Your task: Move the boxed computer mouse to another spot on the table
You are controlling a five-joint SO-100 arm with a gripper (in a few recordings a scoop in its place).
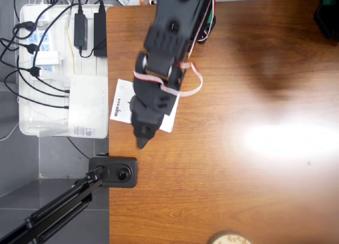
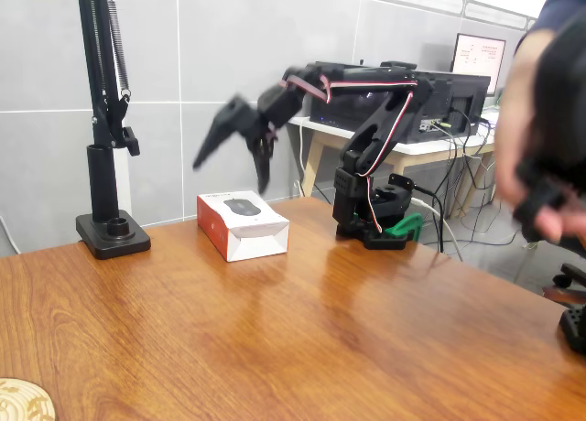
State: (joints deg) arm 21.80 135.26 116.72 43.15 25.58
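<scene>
The boxed computer mouse [image 2: 243,224] lies flat near the far edge of the table [image 2: 275,348], white with a dark mouse on top and an orange-red side. In the overhead view the box [image 1: 121,103] sits by the table's [image 1: 238,175] left edge, and the black arm covers most of it. My gripper [image 2: 231,176] hangs a little above the box, apart from it. Its jaws are spread wide and point down, with nothing between them. From overhead, the gripper [image 1: 142,128] reaches past the box's near edge.
A white tray [image 1: 47,69] of power strips and cables, with a plain white router box [image 1: 87,103], lies off the table's left edge. A black camera stand base [image 2: 112,233] is clamped beside the box. The arm's base [image 2: 375,224] stands behind. A person's hand [image 2: 549,165] blurs at right.
</scene>
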